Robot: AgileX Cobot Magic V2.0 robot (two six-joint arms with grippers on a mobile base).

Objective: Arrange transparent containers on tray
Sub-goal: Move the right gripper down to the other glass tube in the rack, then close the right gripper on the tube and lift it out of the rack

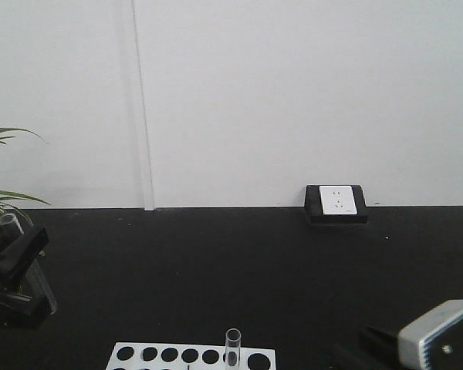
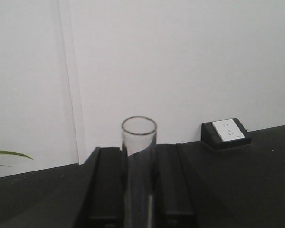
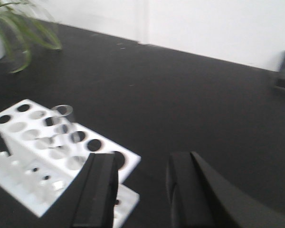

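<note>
Test tubes, two: one (image 2: pixel 138 142) clamped between left gripper (image 2: pixel 138 166) fingers, one (image 1: pixel 232 345) upright in the single white rack (image 1: pixel 162 356). Right gripper (image 3: pixel 142 164) fingers apart, empty. Black tabletop (image 1: pixel 216 262) runs open from rack to wall (image 1: pixel 293 92)

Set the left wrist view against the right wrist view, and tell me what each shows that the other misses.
Only the left wrist view shows the left hand closed on a glass tube, with its open rim facing the camera. Only the right wrist view shows the white rack with a second tube standing in one hole, and the right hand open and empty. Both show the black table, the white wall, plant leaves and the wall socket, which the right wrist view cuts off at its edge.
</note>
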